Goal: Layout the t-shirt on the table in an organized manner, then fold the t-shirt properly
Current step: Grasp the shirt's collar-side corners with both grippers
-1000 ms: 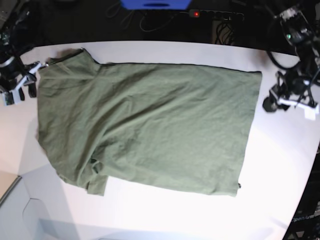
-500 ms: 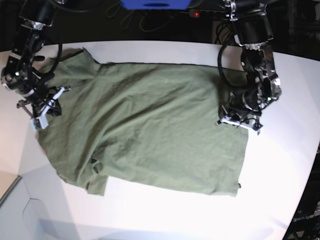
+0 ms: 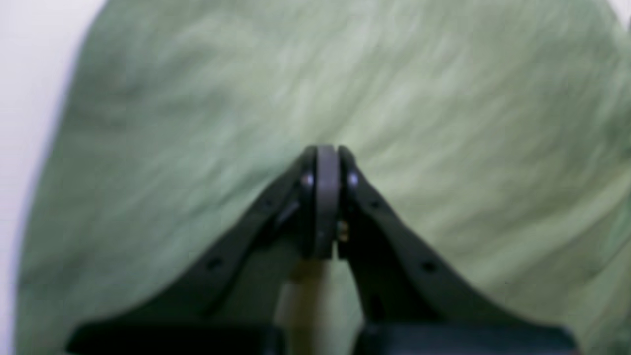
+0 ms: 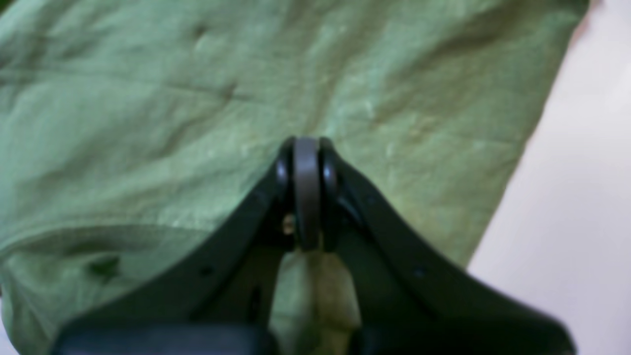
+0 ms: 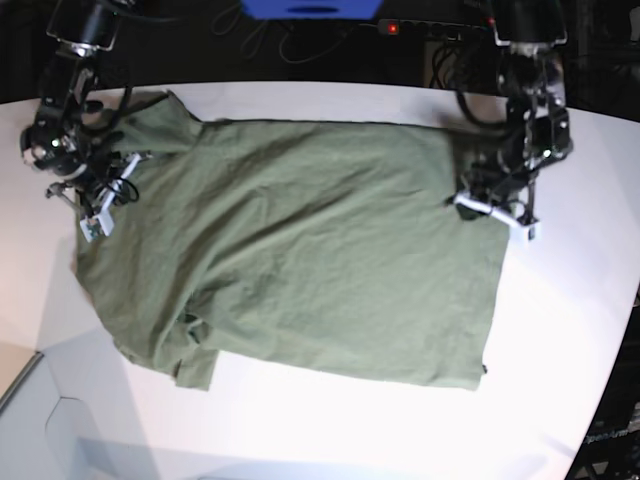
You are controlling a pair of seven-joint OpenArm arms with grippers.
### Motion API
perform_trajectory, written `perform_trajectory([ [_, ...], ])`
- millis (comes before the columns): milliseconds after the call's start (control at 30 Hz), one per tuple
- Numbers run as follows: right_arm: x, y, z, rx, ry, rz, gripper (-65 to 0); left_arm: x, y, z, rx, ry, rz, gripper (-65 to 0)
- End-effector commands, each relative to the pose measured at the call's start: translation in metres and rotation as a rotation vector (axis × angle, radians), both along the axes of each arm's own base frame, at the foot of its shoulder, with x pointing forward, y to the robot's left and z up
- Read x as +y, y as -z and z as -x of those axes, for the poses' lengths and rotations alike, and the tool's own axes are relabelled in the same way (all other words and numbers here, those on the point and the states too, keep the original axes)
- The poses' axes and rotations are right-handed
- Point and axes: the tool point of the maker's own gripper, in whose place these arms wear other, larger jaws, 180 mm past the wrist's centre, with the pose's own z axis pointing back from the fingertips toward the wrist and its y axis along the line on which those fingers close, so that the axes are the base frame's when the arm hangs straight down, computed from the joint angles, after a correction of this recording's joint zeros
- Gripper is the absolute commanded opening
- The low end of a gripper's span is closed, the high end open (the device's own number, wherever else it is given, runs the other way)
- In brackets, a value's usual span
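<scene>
- Left pincer fully closed, holding cloth, over t-shirt at 3 o'clock edge.
- Right pincer closed, empty, at 9 o'clock edge.
- T-shirt flat on counter.

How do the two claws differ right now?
The left gripper sits over the t-shirt's straight hem end, while the right gripper sits over the sleeve end. In its wrist view the left gripper has bare table to its left; the right gripper has it to its right. The left is shut on the cloth, the right above it.
</scene>
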Motion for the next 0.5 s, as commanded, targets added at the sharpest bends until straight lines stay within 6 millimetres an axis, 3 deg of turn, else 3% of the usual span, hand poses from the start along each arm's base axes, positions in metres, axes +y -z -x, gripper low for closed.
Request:
perform_trajectory([
  [0,-0.008,0.008,0.017,0.066,-0.003,0.039,-65.0,0.016,0.011,0.023,0.104,0.004,-0.064,-65.0],
  [100,-0.011,0.021,0.042,0.124,-0.007,0.049,-65.0,0.026,0.011,0.049,0.156,0.038,-0.102,-65.0],
  [233,0.008,0.019,0.065,0.146,-0.101,0.08,-65.0,0.037,-0.014,0.06,0.108,0.028,-0.141,-65.0],
  [333,0.025,-0.001,0.071,0.101,-0.172,0.111,-65.0,0.038,-0.054,0.05,-0.005,0.024,-0.16,-65.0],
  [467,0.033,-0.043,0.056,-0.022,-0.202,0.159,-65.0,0.04,-0.094,0.034,-0.129,-0.007,-0.116,-65.0],
])
